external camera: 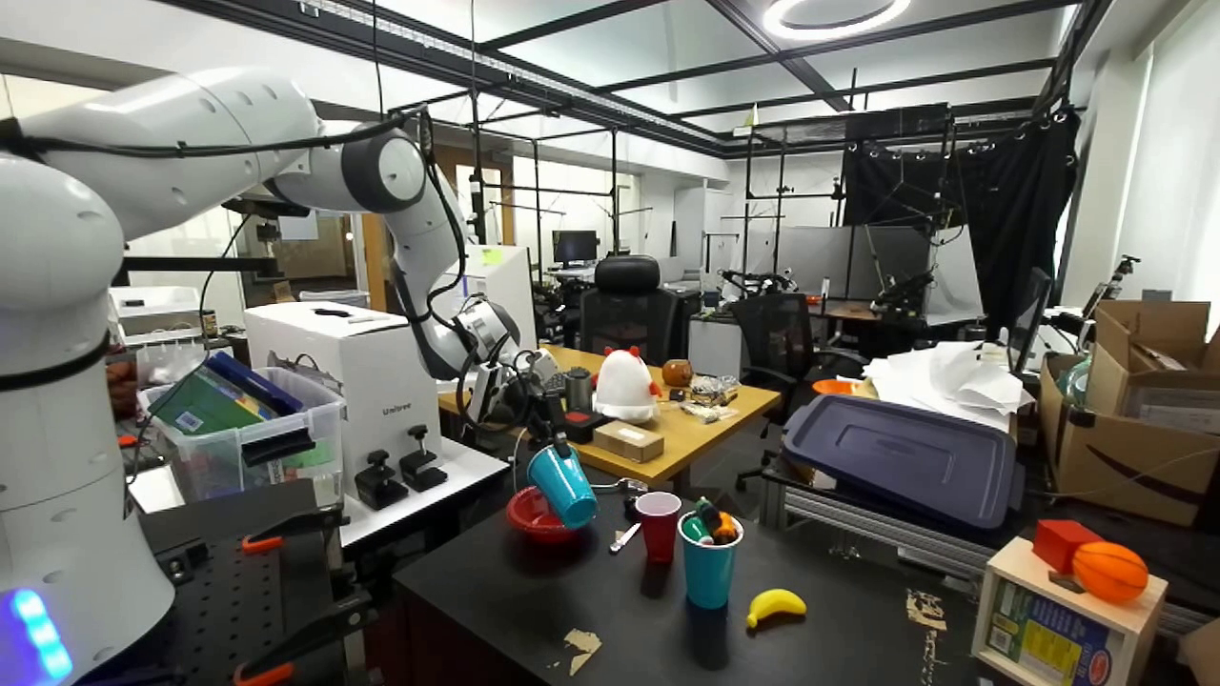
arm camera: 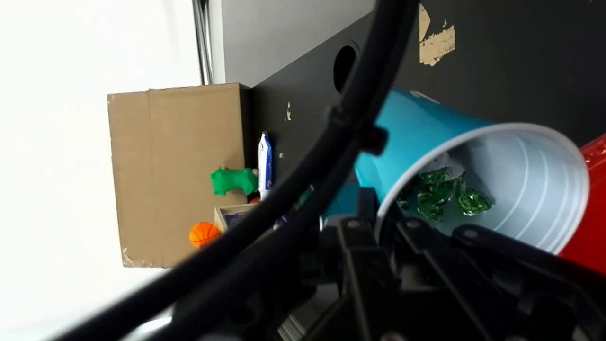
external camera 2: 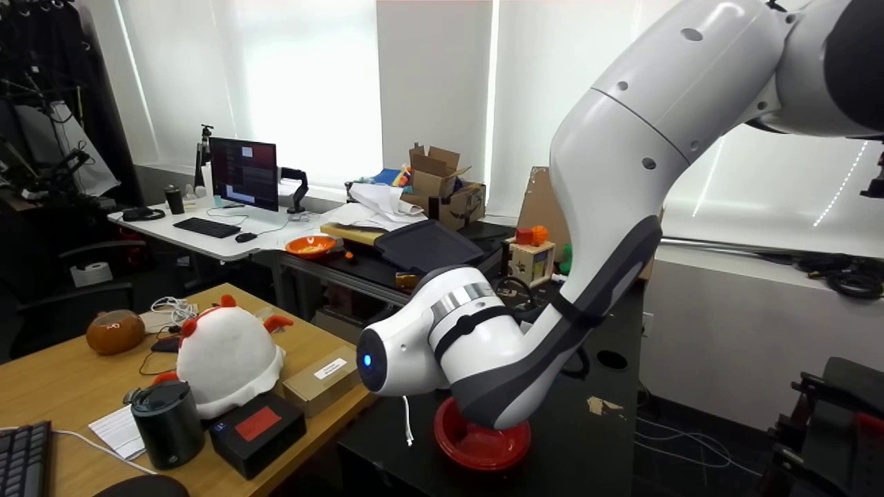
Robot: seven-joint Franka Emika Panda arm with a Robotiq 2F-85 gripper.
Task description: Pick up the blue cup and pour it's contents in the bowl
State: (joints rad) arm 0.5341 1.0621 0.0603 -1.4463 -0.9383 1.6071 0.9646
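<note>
Tool (arm camera: 380, 214) pinched a light turquoise-blue plastic tumbler (external camera: 562, 487) by its rim, apparently leaving the mouth clear. Shiny green pieces (arm camera: 435, 195) lay inside. Tumbler hung tilted near the wide shallow red bowl (external camera 2: 482, 452), presumably for pouring.

You have one blue cup (external camera: 564, 488), one teal cup (external camera: 708, 576) and one red cup (external camera: 659, 529), three plastic cups altogether, while the green pieces (arm camera: 433, 194) inside the blue one overlap too much in the wrist view for you to count. You have one red bowl (external camera 2: 487, 452) and one orange bowl (external camera 2: 311, 255), so two bowls, along with one banana (external camera: 777, 606), one red block (external camera: 1060, 548), one orange basketball (external camera: 1110, 572) and one white plush toy (external camera 2: 224, 362). Look past those and you also count one near keyboard (external camera 2: 25, 459) and one far keyboard (external camera 2: 207, 227), two of them, plus one high-backed chair (external camera: 624, 319) and one lower chair (external camera: 774, 343), two again.
</note>
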